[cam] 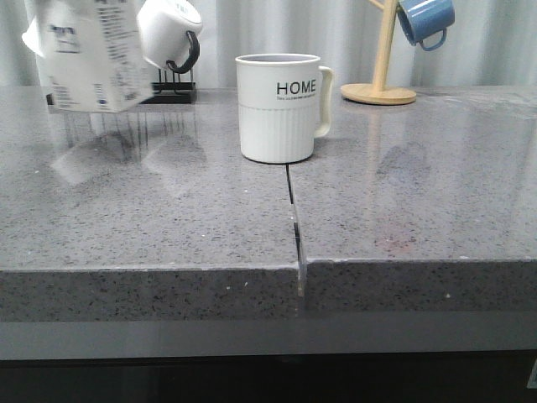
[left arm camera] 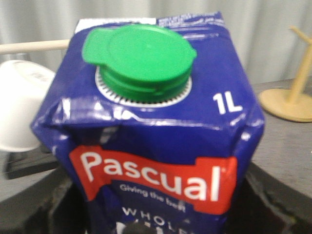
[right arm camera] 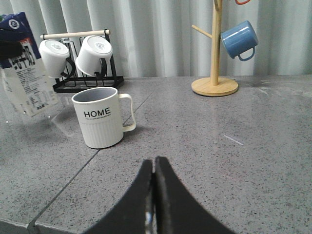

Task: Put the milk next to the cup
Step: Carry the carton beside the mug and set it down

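The milk carton [cam: 92, 54], white with small print on this side, hangs tilted above the table at the far left, well left of the cup. In the left wrist view its dark blue top with a green cap [left arm camera: 141, 58] fills the frame. My left gripper [left arm camera: 156, 222] is shut on the milk, with dark fingers [left arm camera: 51, 209] on both sides. The cup [cam: 278, 107], white with "HOME" lettering, stands at the table's middle, handle to the right. It also shows in the right wrist view [right arm camera: 101, 117], with the milk [right arm camera: 22, 78] beyond it. My right gripper [right arm camera: 155, 163] is shut and empty, high over the table in front of the cup.
A black rack with white mugs [cam: 172, 38] stands behind the milk. A wooden mug tree [cam: 382, 63] with a blue mug [cam: 425, 18] stands at the back right. A seam [cam: 294, 227] runs from the cup to the table's front edge.
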Controlling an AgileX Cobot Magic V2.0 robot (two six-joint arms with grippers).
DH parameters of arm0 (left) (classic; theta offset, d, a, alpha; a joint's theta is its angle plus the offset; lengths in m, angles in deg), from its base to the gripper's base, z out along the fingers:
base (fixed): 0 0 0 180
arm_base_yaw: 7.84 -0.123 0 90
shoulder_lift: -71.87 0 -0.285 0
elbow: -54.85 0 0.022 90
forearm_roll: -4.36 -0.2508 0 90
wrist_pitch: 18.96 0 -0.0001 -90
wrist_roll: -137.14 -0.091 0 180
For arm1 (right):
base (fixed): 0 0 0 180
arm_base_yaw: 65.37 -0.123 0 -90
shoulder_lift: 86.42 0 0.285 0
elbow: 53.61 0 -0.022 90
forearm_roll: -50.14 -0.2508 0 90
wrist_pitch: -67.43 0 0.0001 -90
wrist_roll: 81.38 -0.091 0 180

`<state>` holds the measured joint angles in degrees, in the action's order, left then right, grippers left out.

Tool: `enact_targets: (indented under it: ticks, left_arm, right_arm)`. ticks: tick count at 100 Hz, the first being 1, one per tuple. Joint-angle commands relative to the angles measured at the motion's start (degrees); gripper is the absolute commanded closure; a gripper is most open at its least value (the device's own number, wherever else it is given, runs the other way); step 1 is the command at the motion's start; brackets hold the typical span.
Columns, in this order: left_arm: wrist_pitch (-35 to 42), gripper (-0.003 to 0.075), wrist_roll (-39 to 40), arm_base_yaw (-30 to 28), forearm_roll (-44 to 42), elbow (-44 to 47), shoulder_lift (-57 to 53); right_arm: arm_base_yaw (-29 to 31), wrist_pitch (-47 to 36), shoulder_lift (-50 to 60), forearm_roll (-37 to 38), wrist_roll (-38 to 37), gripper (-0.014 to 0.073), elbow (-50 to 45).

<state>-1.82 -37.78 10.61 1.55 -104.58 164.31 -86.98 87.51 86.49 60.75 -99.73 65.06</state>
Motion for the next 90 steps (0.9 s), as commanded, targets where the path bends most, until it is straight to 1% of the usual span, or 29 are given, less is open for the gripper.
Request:
enact_targets:
  ticks: [1,28,56,64,67,71,72,74,79,81,85,90]
  left_arm:
    - [6.7,0.0563,0.0,2.8,1.7,-2.2,-0.8]
    - [7.1,0.0563,0.0,8.3,3.5,-5.6,4.3]
    - [7.1,0.0563,0.1,11.4,3.7,-7.2,8.0]
    - [6.9,0.0556,0.1,11.4,3.7,-7.2,8.2]
    - [6.6,0.0538,0.1,11.4,3.7,-7.2,8.2]
    - [6.6,0.0482,0.1,11.4,3.7,-7.2,8.2]
    - [6.6,0.0456,0.1,11.4,3.7,-7.2,8.2]
    - [6.6,0.0428,0.1,11.4,3.7,-7.2,8.2]
    - [6.6,0.0299,0.1,11.4,3.7,-7.2,8.2]
    - [6.6,0.0266,0.1,11.4,3.7,-7.2,8.2]
    - [6.4,0.0167,0.1,11.6,3.6,-7.2,8.0]
    - [6.3,0.0106,0.1,11.7,3.6,-7.2,7.9]
  right_arm:
    - [0.2,-4.4,0.0,0.4,0.3,0.0662,1.3]
    - [0.2,-4.4,0.0,0.4,0.3,0.0662,1.3]
    - [0.2,-4.4,0.0,0.4,0.3,0.0662,1.3]
    - [0.2,-4.4,0.0,0.4,0.3,0.0662,1.3]
    - [0.2,-4.4,0.0,0.4,0.3,0.0662,1.3]
    - [0.2,-4.4,0.0,0.4,0.3,0.0662,1.3]
    - [0.2,-4.4,0.0,0.4,0.3,0.0662,1.3]
    - [0.2,-4.4,0.0,0.4,0.3,0.0662,1.3]
    - [0.2,-4.4,0.0,0.4,0.3,0.0662,1.3]
    - [0.2,-4.4,0.0,0.4,0.3,0.0662,1.3]
    - [0.2,-4.4,0.0,0.4,0.3,0.0662,1.3]
    - [0.2,-4.4,0.0,0.4,0.3,0.0662,1.3]
